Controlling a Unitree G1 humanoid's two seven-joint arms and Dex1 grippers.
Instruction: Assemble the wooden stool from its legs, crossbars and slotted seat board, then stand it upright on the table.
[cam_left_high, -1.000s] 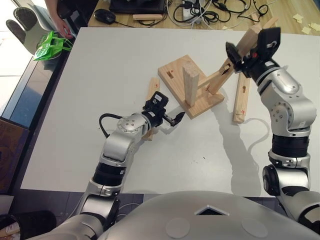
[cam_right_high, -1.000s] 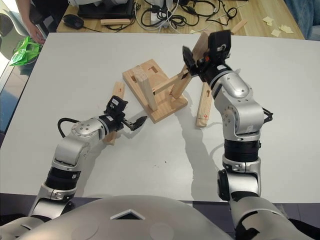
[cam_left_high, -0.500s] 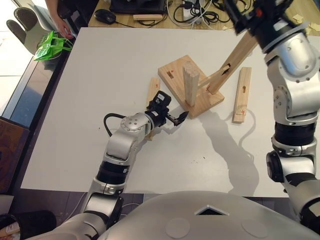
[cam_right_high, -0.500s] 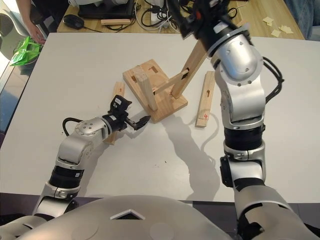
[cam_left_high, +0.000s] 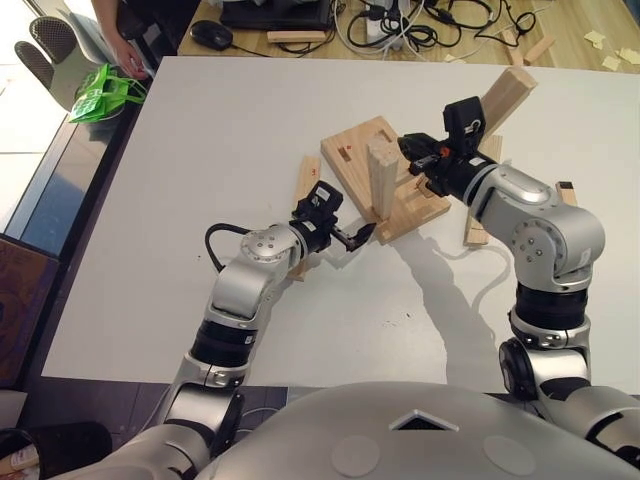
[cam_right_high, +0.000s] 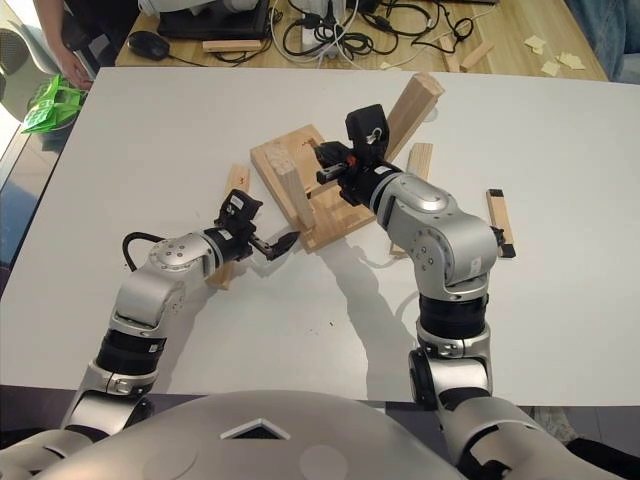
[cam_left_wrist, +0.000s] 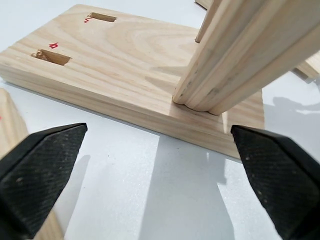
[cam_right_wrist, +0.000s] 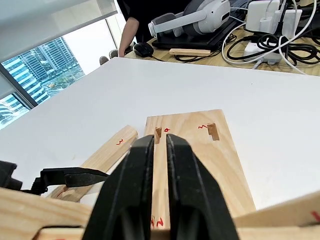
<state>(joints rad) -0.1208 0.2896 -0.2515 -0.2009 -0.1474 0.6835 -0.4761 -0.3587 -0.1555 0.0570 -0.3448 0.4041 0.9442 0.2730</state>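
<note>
Beside the slotted seat board (cam_left_high: 350, 150), left gripper (cam_left_high: 364, 233) jaws are spread, bracing nothing; right gripper (cam_left_high: 412, 158), jaws pressed together, could shove it askew or unseat the tilted leg (cam_left_high: 505, 95).

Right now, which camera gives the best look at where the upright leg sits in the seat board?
The left wrist view: the upright leg meets the seat board up close, framed by the open left gripper. The head views show that joint from above, much smaller. In the right wrist view, the right gripper covers it.
</note>
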